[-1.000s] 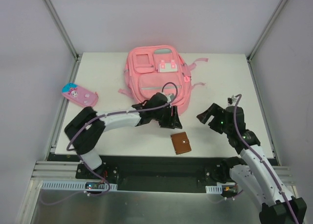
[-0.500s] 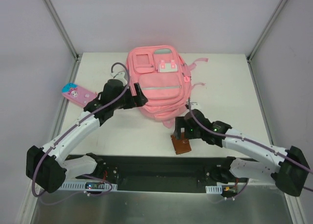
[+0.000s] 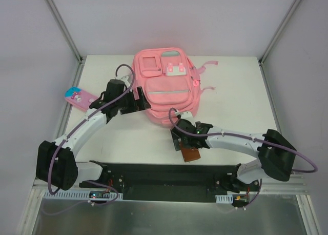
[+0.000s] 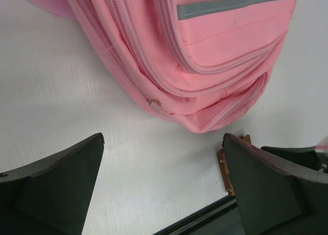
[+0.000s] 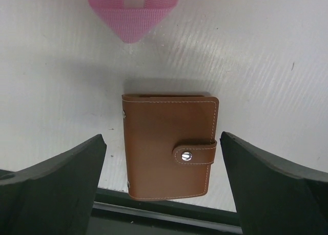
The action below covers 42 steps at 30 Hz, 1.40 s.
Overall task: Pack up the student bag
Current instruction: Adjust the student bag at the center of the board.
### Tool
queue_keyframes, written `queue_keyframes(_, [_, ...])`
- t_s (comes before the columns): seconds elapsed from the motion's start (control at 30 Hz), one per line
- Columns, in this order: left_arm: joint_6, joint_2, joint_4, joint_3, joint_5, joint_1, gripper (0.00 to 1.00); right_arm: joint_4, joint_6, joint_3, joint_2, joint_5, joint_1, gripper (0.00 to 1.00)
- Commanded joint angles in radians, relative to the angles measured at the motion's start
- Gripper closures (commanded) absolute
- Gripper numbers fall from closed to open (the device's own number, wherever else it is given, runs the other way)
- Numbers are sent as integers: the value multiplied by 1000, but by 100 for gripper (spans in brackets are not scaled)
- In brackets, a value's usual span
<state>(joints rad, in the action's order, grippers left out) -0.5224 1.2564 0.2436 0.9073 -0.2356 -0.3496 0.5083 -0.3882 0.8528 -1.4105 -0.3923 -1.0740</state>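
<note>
The student bag (image 3: 166, 83) lies flat at the table's middle, pink with a reflective strip (image 4: 233, 3). My left gripper (image 3: 142, 102) is open beside the bag's lower left edge, with only bare table between its fingers (image 4: 56, 186); the bag (image 4: 205, 55) lies just ahead of them. A brown snap wallet (image 5: 169, 148) rests at the table's near edge. My right gripper (image 3: 179, 137) hovers over the wallet (image 3: 190, 154), open, its fingers (image 5: 56, 183) standing wide on either side and apart from it.
A small pink cartoon pencil case (image 3: 80, 97) lies at the left of the table. A pink strap loop (image 5: 132, 12) lies just beyond the wallet. The table's black front edge (image 5: 169, 214) runs right below the wallet.
My left gripper left the bag's lower front, opened wide and swung to the bag's left side. My right arm reached in from the right and now hangs over the wallet.
</note>
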Motion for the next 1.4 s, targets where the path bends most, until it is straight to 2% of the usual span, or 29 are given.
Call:
queue_keyframes(0.0, [12, 37, -105, 25, -86, 0, 1, 13, 9, 5, -71, 4, -4, 4])
queue_keyframes(0.27, [-8, 158, -178, 68, -142, 1, 1, -1, -14, -15, -136, 9, 8, 4])
queue_keyframes(0.43, [-8, 230, -211, 77, -162, 1, 2, -56, 3, -92, -137, 70, 86, 1])
queue_keyframes(0.47, [-11, 238, -220, 76, -160, 0, 3, -76, 9, -103, -130, 73, 95, 3])
queue_keyframes(0.5, [-14, 245, -228, 65, -159, 1, 4, -88, 24, -115, -120, 78, 104, 11])
queue_keyframes(0.6, [-30, 276, -242, 50, -163, 1, 9, -122, 38, -153, -91, 96, 144, 16])
queue_keyframes(0.73, [-41, 302, -279, 36, -162, 1, 25, -117, 70, -185, -73, 76, 227, 22])
queue_keyframes(0.77, [-41, 305, -282, 27, -156, 1, 32, -114, 74, -195, -67, 67, 246, 24])
queue_keyframes(0.83, [-41, 311, -288, 16, -146, 1, 36, -126, 78, -207, -42, 90, 307, 24])
queue_keyframes(0.87, [-41, 311, -288, 9, -146, 1, 47, -129, 71, -210, -33, 87, 327, 24])
queue_keyframes(0.97, [-44, 304, -293, -14, -143, 3, 64, -122, 46, -195, -13, 90, 413, 25])
queue_keyframes(1.0, [-48, 292, -291, -22, -139, 3, 76, -119, 43, -186, -10, 89, 434, 25])
queue_keyframes(1.07, [-53, 278, -293, -51, -133, 3, 88, -111, 40, -158, -19, 86, 502, 25])
queue_keyframes(1.1, [-57, 259, -293, -62, -130, 3, 100, -106, 40, -146, -27, 89, 552, 25])
queue_keyframes(1.33, [-70, 112, -268, -194, -90, 3, 100, -116, 101, -54, -61, 131, 736, 22])
queue_keyframes(1.37, [-65, 88, -250, -220, -79, 4, 100, -117, 110, -34, -64, 138, 749, 17])
